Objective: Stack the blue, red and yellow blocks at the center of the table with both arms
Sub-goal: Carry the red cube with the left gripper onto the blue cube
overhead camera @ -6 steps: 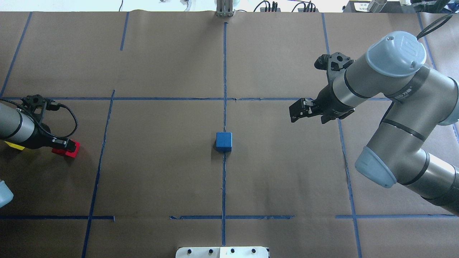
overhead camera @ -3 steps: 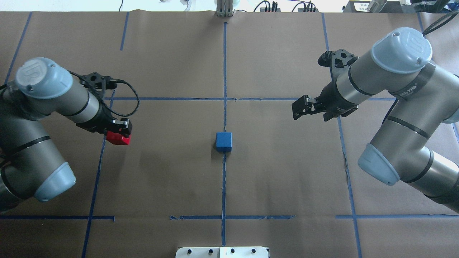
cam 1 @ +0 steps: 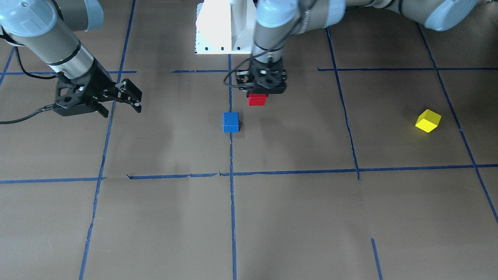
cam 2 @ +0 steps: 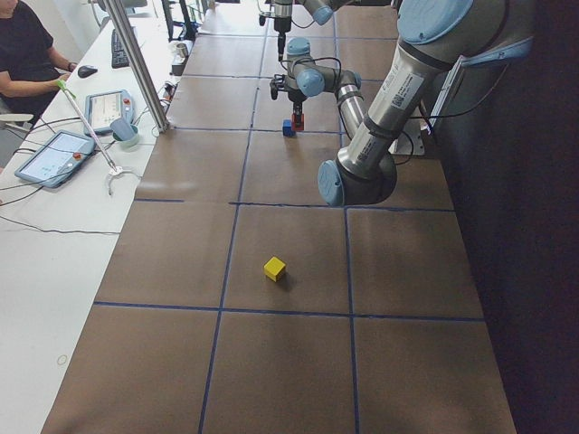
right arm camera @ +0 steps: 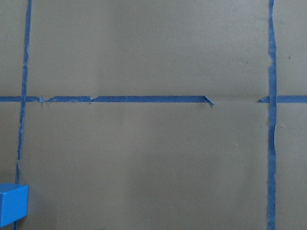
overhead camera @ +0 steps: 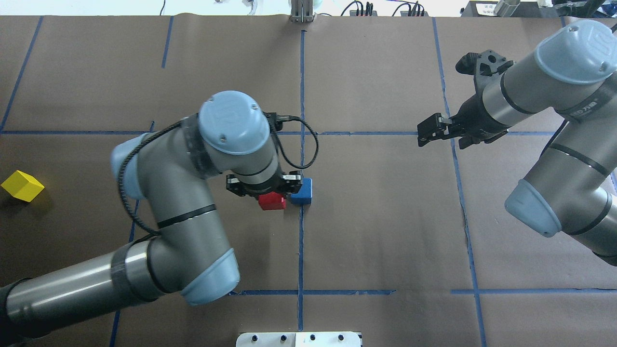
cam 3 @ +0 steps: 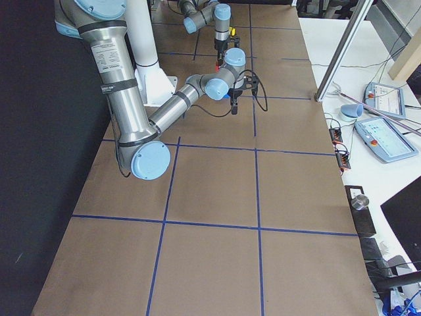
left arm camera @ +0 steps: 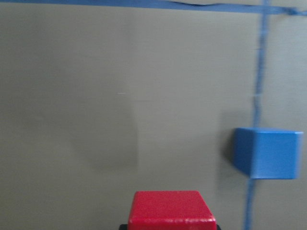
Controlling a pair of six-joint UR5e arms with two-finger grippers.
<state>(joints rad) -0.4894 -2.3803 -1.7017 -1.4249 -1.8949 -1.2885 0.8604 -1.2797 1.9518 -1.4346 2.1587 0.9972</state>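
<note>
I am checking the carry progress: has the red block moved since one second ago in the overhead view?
Yes. The red block, held in the left pincer, travelled rightward to just left of the fixed blue block.

We note red block (left arm camera: 169, 210) cut by left wrist view's bottom edge, blue block (right arm camera: 11, 204) clipped at right wrist view's corner, left gripper (overhead camera: 271, 195) largely hidden under left arm (overhead camera: 226, 125) overhead.
</note>
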